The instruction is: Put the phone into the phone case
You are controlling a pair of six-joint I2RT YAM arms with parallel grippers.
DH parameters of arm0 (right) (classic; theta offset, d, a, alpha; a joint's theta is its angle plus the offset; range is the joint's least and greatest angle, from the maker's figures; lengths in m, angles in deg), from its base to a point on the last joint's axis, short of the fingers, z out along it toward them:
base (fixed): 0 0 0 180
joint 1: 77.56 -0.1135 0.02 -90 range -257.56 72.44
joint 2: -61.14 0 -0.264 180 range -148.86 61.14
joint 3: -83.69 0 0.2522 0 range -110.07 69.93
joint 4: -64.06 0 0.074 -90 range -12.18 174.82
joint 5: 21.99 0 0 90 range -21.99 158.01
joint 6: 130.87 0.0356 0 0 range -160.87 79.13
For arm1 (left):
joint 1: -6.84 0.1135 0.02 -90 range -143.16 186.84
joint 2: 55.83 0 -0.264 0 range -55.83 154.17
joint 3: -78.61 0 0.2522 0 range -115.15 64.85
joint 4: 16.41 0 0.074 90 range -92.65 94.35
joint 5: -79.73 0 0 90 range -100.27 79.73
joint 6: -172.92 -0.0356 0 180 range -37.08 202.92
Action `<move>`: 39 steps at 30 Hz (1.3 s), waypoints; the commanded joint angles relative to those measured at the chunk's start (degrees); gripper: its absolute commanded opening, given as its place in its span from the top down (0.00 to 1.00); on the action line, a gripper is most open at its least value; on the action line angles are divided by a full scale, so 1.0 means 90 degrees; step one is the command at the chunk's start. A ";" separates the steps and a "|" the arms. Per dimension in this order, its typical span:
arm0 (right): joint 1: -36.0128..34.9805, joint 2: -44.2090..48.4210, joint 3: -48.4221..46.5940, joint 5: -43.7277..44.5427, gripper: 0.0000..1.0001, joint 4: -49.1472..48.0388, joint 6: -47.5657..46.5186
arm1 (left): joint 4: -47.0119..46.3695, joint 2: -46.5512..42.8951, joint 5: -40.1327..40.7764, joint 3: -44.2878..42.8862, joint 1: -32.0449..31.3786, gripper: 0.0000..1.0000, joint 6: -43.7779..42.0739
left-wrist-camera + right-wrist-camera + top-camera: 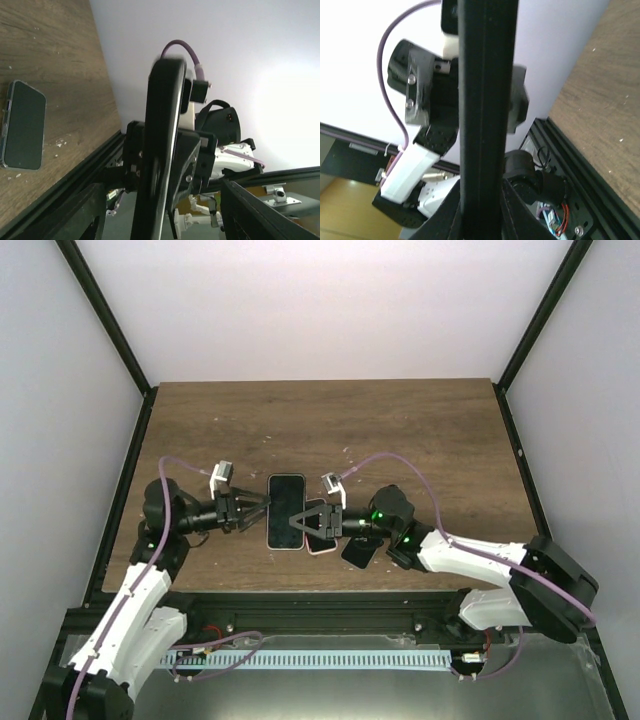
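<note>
The phone point(285, 510), a black slab with a pale rim, is held off the table between the two arms. My right gripper point(306, 521) is shut on its right edge. In the right wrist view the phone point(482, 75) stands edge-on, with the fingers point(445, 215) pressed against both faces. My left gripper point(261, 512) is open around the left edge. In the left wrist view its fingers point(247, 210) stand apart from the slab point(160, 150). A pink piece point(321, 544) lies under the right gripper. I cannot tell whether it is the phone case.
A dark flat slab with a translucent rim point(22, 125) lies on the wooden table point(400, 440) close to the front rail. It is the tilted black shape point(358, 552) beside the right arm. Black frame posts and white walls close in the table.
</note>
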 commanded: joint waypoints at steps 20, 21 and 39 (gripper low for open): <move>-0.0005 0.0176 -0.0730 0.1420 0.91 0.0202 0.0356 | -0.1026 -0.0516 -0.0141 0.0971 -0.0284 0.78 0.0638; -0.0005 0.0163 -0.0718 0.1410 0.90 0.0209 0.0354 | -0.1048 -0.0502 -0.0142 0.0985 -0.0291 0.83 0.0637; -0.0092 -0.0168 -0.0350 0.0571 0.48 0.0656 0.0555 | -0.0329 -0.0278 0.0446 0.0665 -0.0284 1.00 0.0006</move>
